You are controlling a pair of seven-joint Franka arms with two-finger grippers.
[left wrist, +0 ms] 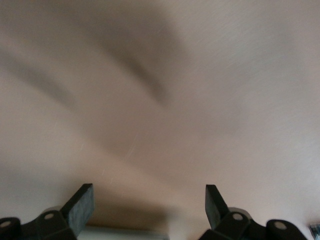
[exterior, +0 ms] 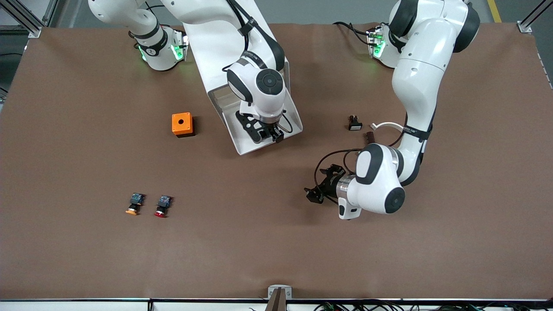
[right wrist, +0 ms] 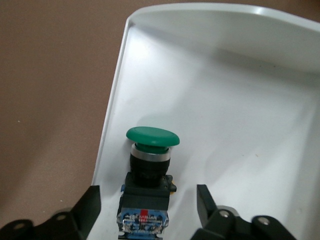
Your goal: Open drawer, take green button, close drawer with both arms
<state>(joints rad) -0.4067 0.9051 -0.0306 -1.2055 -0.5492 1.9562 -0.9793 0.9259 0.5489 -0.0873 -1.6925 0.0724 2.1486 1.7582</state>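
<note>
No brand or label can be read anywhere; a red strip on the button [right wrist: 150, 175] body is seen in the right wrist view, but its print can't be made out.

The drawer [exterior: 242, 144] is pulled out of the cabinet [exterior: 207, 47] toward the front camera, approx mid-table. The right gripper [exterior: 268, 129] is lowered into it. From the front view the button is hidden by the right arm; only the right wrist view shows it, lying in the drawer next to a side wall, green cap away from the gripper, dark body between the fingers [right wrist: 90, 205]. The fingers are set apart on either side of the body w/ gaps showing; contact can't be confirmed, so nothing is counted as held.

The left gripper [exterior: 317, 190] is held low over bare table [exterior: 86, 259], well apart from the drawer, toward the left arm's end. Its fingers [left wrist: 80, 205] are spread wide w/ nothing between them. The left wrist view gives mostly blurred brown surface, w/ a pale edge at the bottom and a bit of a small object at the lower right edge.

Seen in the front view only: an orange box [exterior: 182, 124] w/ a round hole on top, beside the drawer toward the right arm's end; an orange-cap button [exterior: 135, 204] and a red-cap button [exterior: 162, 206] side by side, nearer the camera; a small dark part [exterior: 355, 123] w/ a white face near the left arm.
</note>
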